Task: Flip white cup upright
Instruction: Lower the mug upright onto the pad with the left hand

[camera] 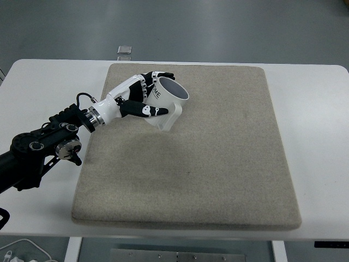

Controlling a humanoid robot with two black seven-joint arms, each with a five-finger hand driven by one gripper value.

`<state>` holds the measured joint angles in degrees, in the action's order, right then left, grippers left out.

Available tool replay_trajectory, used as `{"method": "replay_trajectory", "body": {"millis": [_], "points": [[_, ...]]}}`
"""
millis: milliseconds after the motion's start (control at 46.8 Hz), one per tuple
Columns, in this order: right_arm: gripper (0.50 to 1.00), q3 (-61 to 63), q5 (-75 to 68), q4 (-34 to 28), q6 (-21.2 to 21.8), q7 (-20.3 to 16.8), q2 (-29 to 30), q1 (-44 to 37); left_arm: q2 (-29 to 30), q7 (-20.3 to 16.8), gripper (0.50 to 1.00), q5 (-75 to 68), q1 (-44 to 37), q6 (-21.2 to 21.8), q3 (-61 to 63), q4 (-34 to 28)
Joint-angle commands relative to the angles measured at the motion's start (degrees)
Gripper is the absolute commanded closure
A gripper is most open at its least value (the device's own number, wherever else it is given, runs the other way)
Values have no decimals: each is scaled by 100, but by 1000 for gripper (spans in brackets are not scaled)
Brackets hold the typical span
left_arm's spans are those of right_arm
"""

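A white cup point(168, 102) with dark lettering on its side is held tilted over the upper left part of the beige mat point(218, 164). Its open mouth faces up and to the right, and its handle points down toward the mat. My left hand point(146, 94) comes in from the left edge and is shut on the cup, its fingers point(158, 77) wrapped over the far side and the thumb point(147, 111) along the near side. Whether the cup touches the mat, I cannot tell. The right arm does not show.
The mat lies on a white table point(316, 109), whose bare margins run along the left, right and front. A small grey plate point(125, 51) sits on the floor beyond the table's far edge. White cables point(22, 252) lie at the bottom left.
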<state>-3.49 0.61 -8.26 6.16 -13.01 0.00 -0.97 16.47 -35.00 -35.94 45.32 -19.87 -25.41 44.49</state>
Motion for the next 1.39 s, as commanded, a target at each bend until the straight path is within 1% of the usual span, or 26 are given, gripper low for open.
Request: {"method": "replay_trajectory", "body": {"millis": [0,86,128,150,214,278,342,449,577,770,791,834,855,941,984,1368], "points": [[570,-3,0,0,-1,0,0,0,-38,0,847,-1,3,0,1,-1],[570,-3,0,0,-1,0,0,0,-39,0,770,-1,3,0,1,7],[570,-3,0,0,-1,0,0,0,-39,0,754,-1,3,-8,1,-1],[570,-3,0,0,-1,0,0,0,-39,0,735,-1,3,-8,1,-1],[570,6,0,0,-1,0,0,0,-39,0,699,-1,3,-8,1,-1],[570,-3,0,0,-1,0,0,0,-39,0,688,-1,12,-8,9,-1],[570,-3,0,0,-1,0,0,0,-39,0,654,-1,29,-8,18,7],[570,-3,0,0,-1,0,0,0,-30,0,632,-1,38,-35,18,7],[570,6,0,0,-1,0,0,0,-30,0,632,-9,38,-35,27,7],[570,-3,0,0,-1,0,0,0,-39,0,617,-9,47,-35,124,7],[570,-3,0,0,-1,0,0,0,-39,0,609,-9,47,-35,133,7],[570,6,0,0,-1,0,0,0,-30,0,557,-9,47,-35,141,7],[570,-3,0,0,-1,0,0,0,-30,0,540,-9,47,-35,141,7],[570,-3,0,0,-1,0,0,0,-38,0,534,-9,47,-35,150,-1],[570,-3,0,0,-1,0,0,0,-30,0,510,-9,38,-35,150,-1],[570,-3,0,0,-1,0,0,0,-30,0,510,-9,47,-35,150,-1]]}}
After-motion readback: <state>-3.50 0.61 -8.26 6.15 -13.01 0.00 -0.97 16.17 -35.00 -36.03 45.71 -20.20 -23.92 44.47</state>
